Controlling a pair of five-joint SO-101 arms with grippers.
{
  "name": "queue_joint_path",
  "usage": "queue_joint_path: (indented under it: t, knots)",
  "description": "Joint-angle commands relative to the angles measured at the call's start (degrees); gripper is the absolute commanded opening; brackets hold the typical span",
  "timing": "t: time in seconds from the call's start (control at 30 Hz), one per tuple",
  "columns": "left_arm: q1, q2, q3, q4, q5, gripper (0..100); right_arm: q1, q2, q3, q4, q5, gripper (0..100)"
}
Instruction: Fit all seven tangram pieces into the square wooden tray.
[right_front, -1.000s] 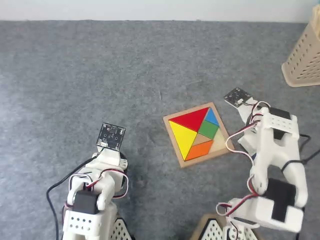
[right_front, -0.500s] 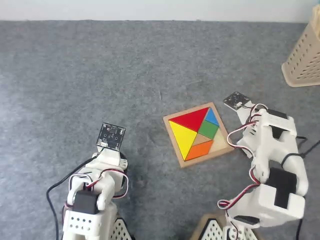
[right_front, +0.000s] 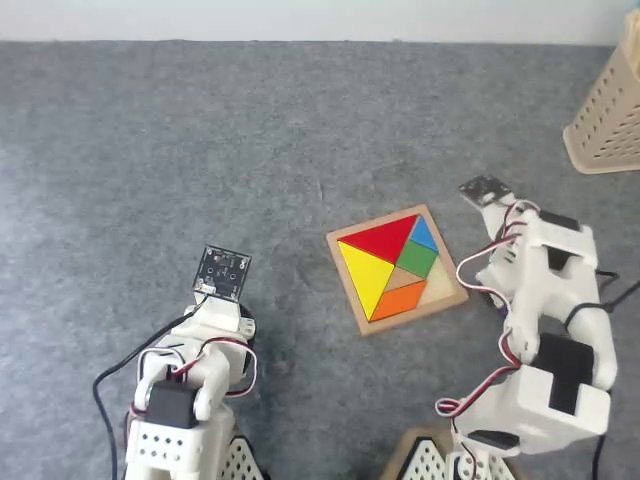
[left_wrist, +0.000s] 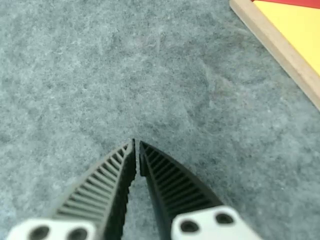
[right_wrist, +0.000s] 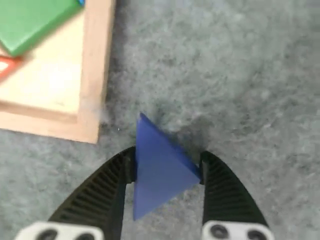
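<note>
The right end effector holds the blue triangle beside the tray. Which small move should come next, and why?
Probably lift the blue triangle a little and carry it over the tray rim to the bare wood gap beside the green piece: the right end effector grips it just outside the tray.

Smooth wooden tray (right_front: 437, 284) on rough felt mat (right_front: 200, 130).

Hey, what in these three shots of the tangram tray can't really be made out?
- High view: the blue triangle held by the right gripper is hidden under that arm.
- Right wrist view: whether the triangle touches the mat is unclear; the tray is cut off by the picture's edge.
- Left wrist view: the tray's rim and the yellow piece are cut off at the corner.
</note>
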Motion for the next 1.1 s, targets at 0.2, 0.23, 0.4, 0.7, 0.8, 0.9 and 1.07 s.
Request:
queue_joint_path:
  t: [0.2, 0.23, 0.4, 0.7, 0.8, 0.9, 1.07]
  knots:
    - [0.35, -1.23, -1.1, 0.35, 0.44, 1, -6.81, -2.24, -14.42, 15.69, -15.91, 10.0]
    - [0.35, -1.23, -1.1, 0.35, 0.44, 1, -8.48, -3.38, -14.24, 15.96, -18.02, 9.9]
    - [0.35, -1.23, -1.1, 0.35, 0.44, 1, -15.34, -9.54, -10.55, 15.6, -33.05, 6.4]
    - [0.35, -1.23, -1.1, 0.35, 0.44, 1, -23.6, -3.56, -9.41, 11.65, -53.45, 11.0]
    - [0.35, -1.23, -1.1, 0.35, 0.44, 1, -23.69, 1.71, -10.55, 9.8, -59.96, 11.0]
    - [0.35, -1.23, -1.1, 0.35, 0.44, 1, -22.73, 4.97, -15.3, 15.87, -64.44, 11.7]
    - [0.35, -1.23, -1.1, 0.35, 0.44, 1, -18.07, 6.11, -17.76, 18.95, -64.79, 17.2]
